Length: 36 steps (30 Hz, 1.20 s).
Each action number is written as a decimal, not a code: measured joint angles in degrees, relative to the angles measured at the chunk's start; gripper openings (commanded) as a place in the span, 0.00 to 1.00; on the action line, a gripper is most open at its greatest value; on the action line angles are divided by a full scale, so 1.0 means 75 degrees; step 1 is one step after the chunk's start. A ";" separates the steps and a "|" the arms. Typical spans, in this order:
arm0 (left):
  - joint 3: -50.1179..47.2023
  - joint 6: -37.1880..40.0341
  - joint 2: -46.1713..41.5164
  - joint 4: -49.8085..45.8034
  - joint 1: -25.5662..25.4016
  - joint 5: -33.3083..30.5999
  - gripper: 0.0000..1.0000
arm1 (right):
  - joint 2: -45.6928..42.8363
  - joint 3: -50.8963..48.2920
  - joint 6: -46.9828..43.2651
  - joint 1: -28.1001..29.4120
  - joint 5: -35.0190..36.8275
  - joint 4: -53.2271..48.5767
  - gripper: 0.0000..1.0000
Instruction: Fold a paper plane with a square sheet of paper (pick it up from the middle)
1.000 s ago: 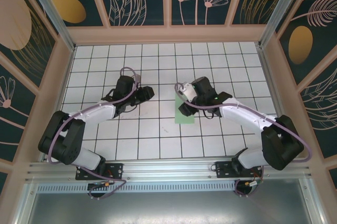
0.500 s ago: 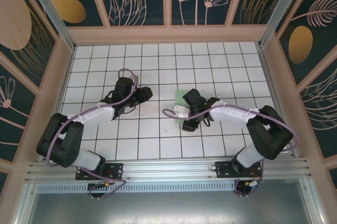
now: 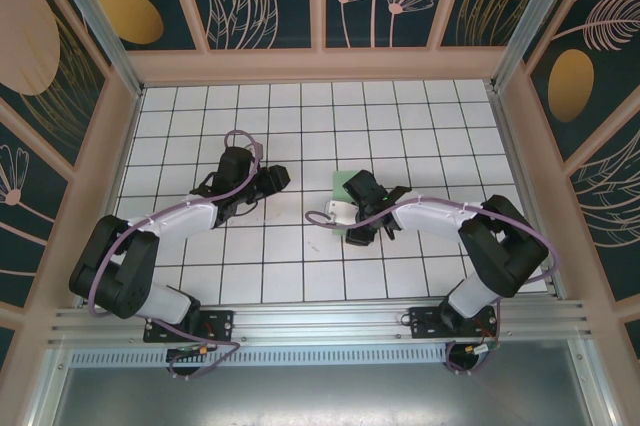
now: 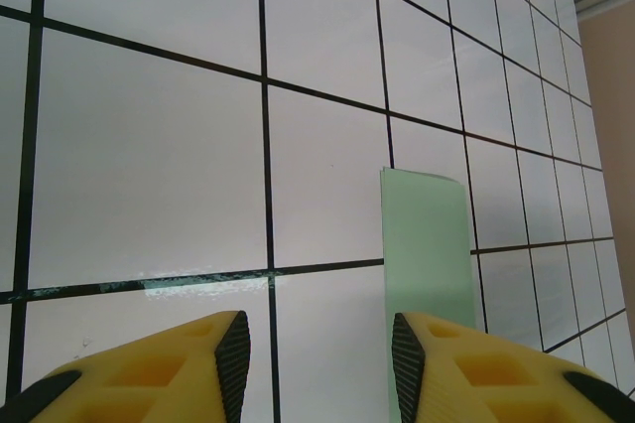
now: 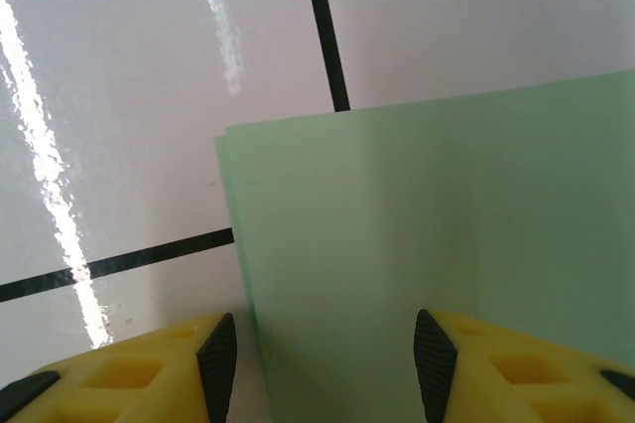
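Seen from overhead, a white tiled tabletop (image 3: 180,276) is crossed by black grid lines. From its near left corner my left arm (image 3: 170,218) reaches toward the middle. The left gripper (image 3: 279,178) sits just left of centre, about halfway between the near and far edges. In its wrist camera, two yellow fingers (image 4: 198,363) with black pads stand moderately apart, with bare tile between them and nothing held. Just right of that gap lies the square sheet of paper (image 4: 425,244). It is pale green, flat on the tiles and folded to a narrow strip, with its long side running away from the camera. Its near end passes behind the right-hand finger. Overhead, the paper lies just right of the tabletop's centre, mostly covered by the right gripper (image 3: 356,214), with green showing at its far and near ends. My right arm (image 3: 450,218) comes in from the near right corner, bent back toward the middle. In the right wrist camera the jaws are apart and low over the sheet, and the paper's left edge lies between them. One fingertip (image 5: 216,358) is over tile, the other over green. The paper looks flat, not pinched.
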 measured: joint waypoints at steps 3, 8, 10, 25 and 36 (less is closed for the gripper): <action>0.0000 0.0000 0.0003 0.0000 0.0000 0.0003 0.46 | 0.0082 0.0000 0.0029 0.0000 0.0041 0.0070 0.43; 0.0003 0.0000 0.0015 0.0000 0.0000 0.0009 0.46 | 0.0131 0.0000 0.0090 0.0015 0.0023 0.0128 0.36; 0.0003 0.0000 0.0047 0.0000 0.0000 0.0015 0.46 | 0.0131 0.0000 0.0114 0.0015 0.0029 0.0198 0.36; 0.0006 0.0000 0.0189 0.0003 0.0000 0.0157 0.46 | -0.0052 -0.0219 0.0073 0.0015 0.0079 0.0321 0.51; 0.0009 0.0000 0.0189 0.0003 0.0000 0.0207 0.47 | -0.0032 -0.0251 0.0079 0.0079 0.0169 0.0402 0.39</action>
